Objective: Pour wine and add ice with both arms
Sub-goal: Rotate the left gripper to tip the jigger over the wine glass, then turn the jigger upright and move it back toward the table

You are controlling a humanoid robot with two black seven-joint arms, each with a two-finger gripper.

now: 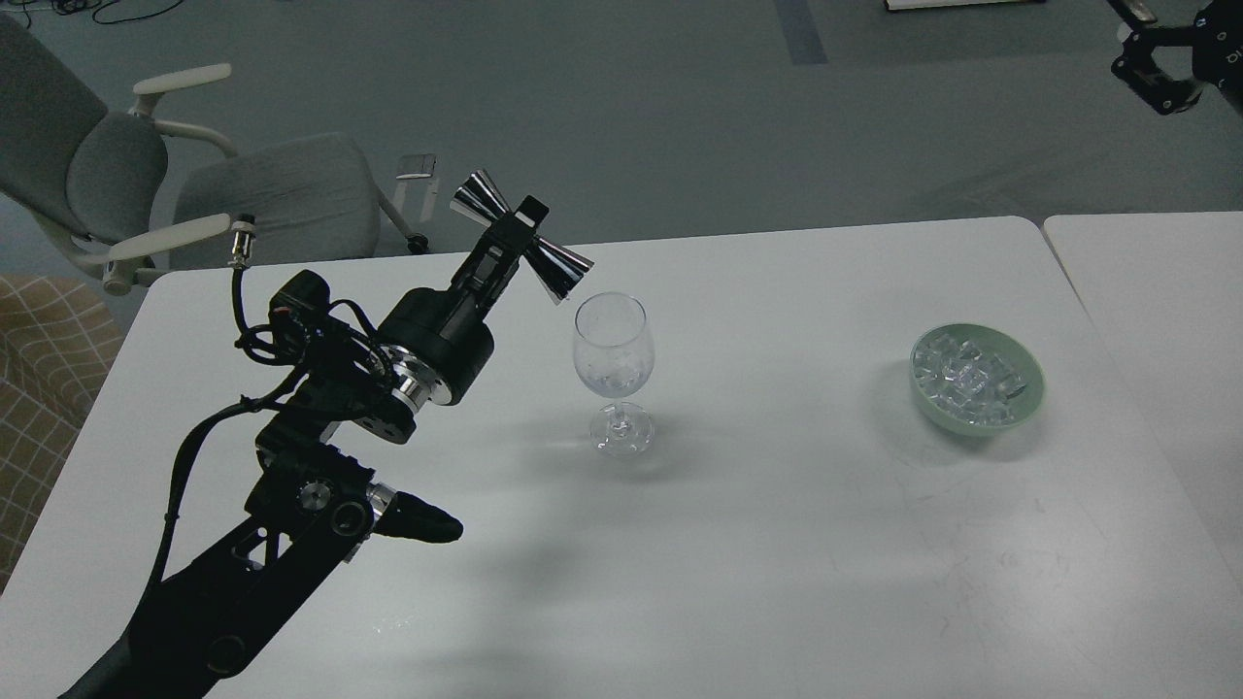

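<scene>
My left gripper (515,236) is shut on a shiny silver double-cone jigger (521,237), held tilted with its lower mouth pointing down at the rim of a clear wine glass (612,369) standing on the white table (777,544). A little clear wine shows faintly in the glass bowl. The ice (971,377) is heaped in a pale green bowl (1031,398) at the right. My right gripper (1160,73) is at the top right corner, high above the floor, seen small and dark.
A grey office chair (194,194) stands behind the table's left corner. A second white table (1156,291) adjoins on the right. A checked fabric surface (39,388) lies at the far left.
</scene>
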